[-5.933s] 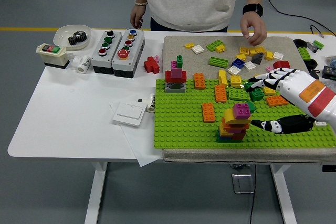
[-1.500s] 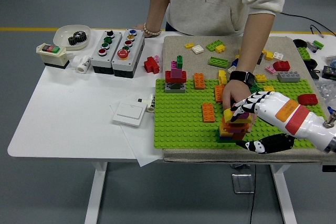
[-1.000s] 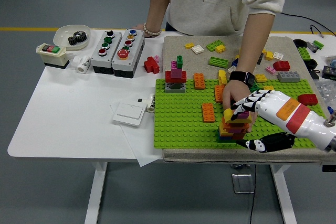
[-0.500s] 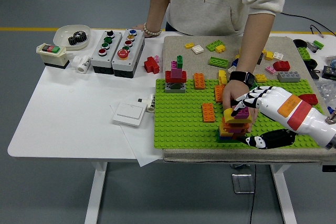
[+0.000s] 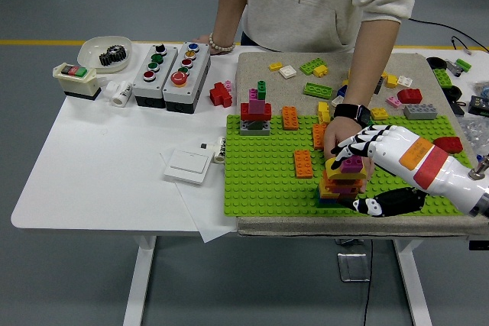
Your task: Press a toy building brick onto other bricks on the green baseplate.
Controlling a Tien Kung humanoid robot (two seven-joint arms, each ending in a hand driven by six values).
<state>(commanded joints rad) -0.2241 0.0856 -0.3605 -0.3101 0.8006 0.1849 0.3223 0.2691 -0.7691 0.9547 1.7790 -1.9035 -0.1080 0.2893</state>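
**Robot hand over the brick stack**

On the white table [image 5: 92, 166], the flat green studded baseplate [image 5: 263, 181] carried a multicoloured stack of toy bricks [image 5: 342, 184] at its near middle. A person's hand [image 5: 338, 141] steadied that stack from the far side. The robot's right hand [image 5: 365, 145] lay over the magenta top brick [image 5: 352, 164], fingers spread, thumb lower.

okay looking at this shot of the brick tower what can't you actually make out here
Head view only:
- Whether the right hand presses on the brick tower: its fingers overlap the tower's top.
- The person's hand behind the tower: its fingertips are hidden by the tower and the robot's fingers.
- The tower's base on the green baseplate: partly covered by the robot's black thumb.
- The left hand: out of frame.
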